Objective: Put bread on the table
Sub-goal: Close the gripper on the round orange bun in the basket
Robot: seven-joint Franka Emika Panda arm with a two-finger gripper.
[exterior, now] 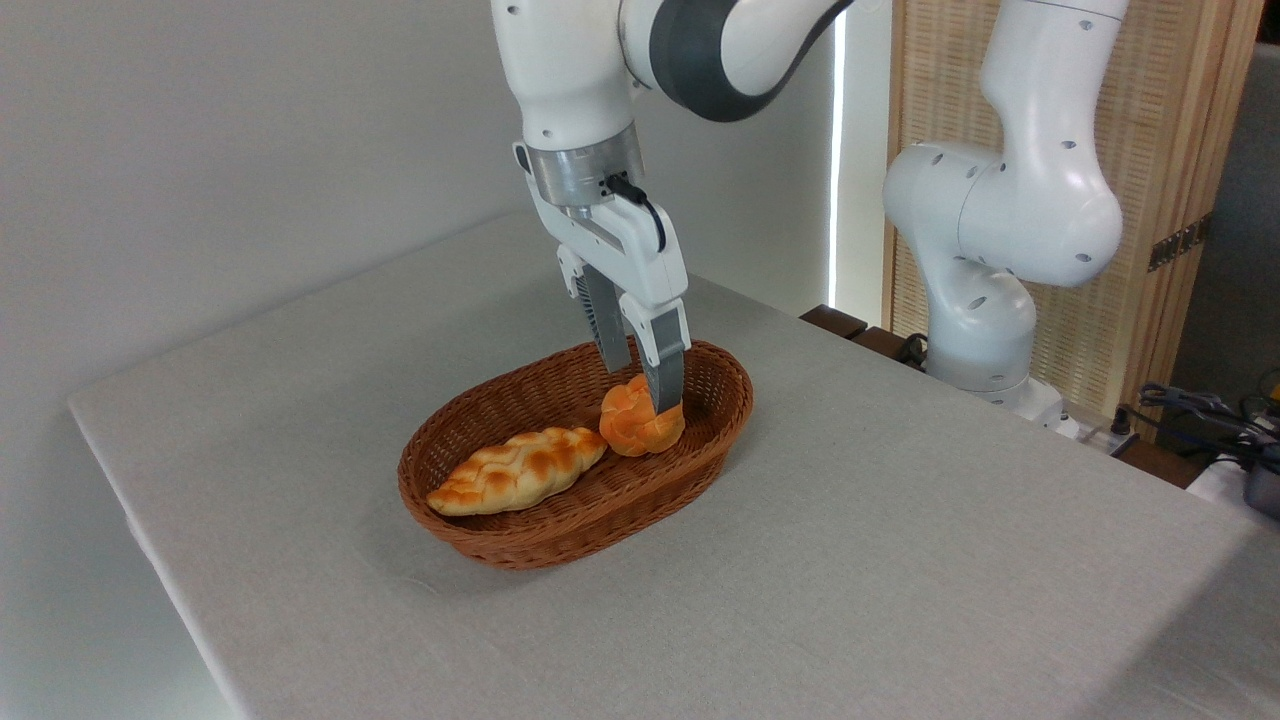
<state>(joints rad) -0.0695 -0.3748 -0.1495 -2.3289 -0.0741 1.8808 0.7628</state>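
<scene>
The bread [632, 425], a small round orange bun with a knotted top, sits in the right half of the brown wicker basket [520, 545]. My gripper [640, 390] reaches down into the basket from above, one finger behind the bun and one over its front right side. The fingers are open at the bun, which still looks low in the basket. The light-grey table [900, 520] spreads out on all sides of the basket.
A longer pale-golden braided loaf [518, 470] lies in the basket's left half, touching the bun. The robot base [985, 330] stands at the table's far right edge, with cables [1200, 410] beyond it. A wall runs along the left.
</scene>
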